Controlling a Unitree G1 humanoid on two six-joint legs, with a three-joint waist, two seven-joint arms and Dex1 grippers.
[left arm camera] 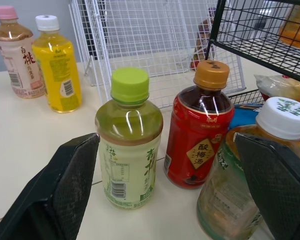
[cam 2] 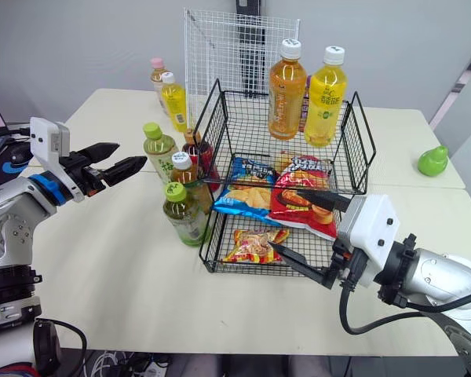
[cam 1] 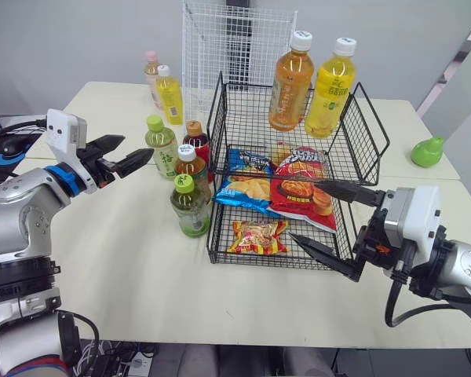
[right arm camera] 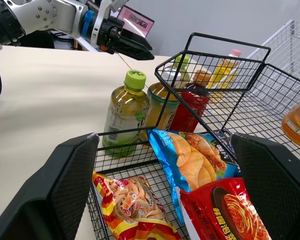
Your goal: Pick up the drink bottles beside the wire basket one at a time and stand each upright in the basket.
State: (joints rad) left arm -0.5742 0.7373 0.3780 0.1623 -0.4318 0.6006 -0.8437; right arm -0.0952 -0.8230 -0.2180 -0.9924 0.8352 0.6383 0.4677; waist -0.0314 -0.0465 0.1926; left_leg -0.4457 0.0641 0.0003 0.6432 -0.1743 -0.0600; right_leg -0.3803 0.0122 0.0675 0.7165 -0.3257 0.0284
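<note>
Standing upright at the back of the wire basket (cam 1: 367,145), an orange bottle (cam 1: 290,82) and a yellow bottle (cam 1: 330,90) were seen. Four drink bottles (cam 1: 190,206) were clustered on the table (cam 1: 125,267) just beside the basket's left wall. The left gripper (cam 1: 135,149) was held spread and empty near the green-capped bottle (cam 1: 162,148). The right gripper (cam 1: 304,209) was held wide apart, empty, over the snack bags (cam 1: 255,236) at the basket's front.
</note>
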